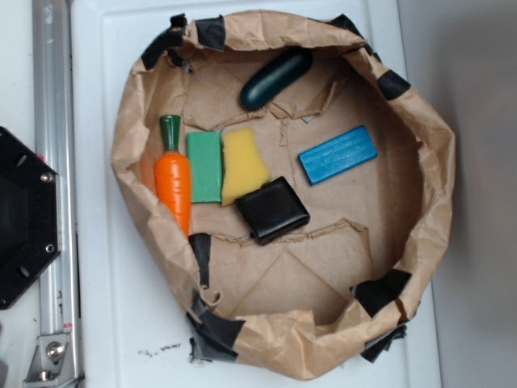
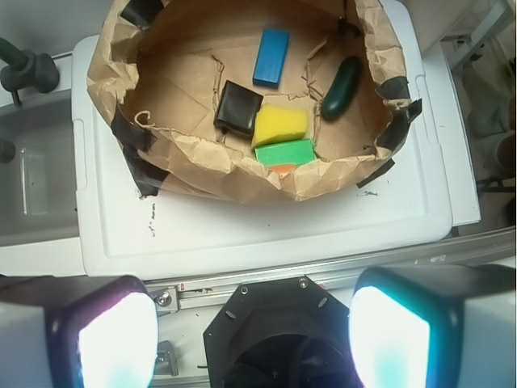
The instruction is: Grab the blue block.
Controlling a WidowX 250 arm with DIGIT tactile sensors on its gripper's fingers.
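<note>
Gripper spread wide, empty, far from the blue block: probably light, rigid, ridged for grip; pinch across its short sides.

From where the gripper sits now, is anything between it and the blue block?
Yes. In the wrist view the gripper is open, back outside the paper bag. The bag's near wall, then the green block, yellow sponge and black block, lie before the blue block. From above, it's uncovered.
</note>
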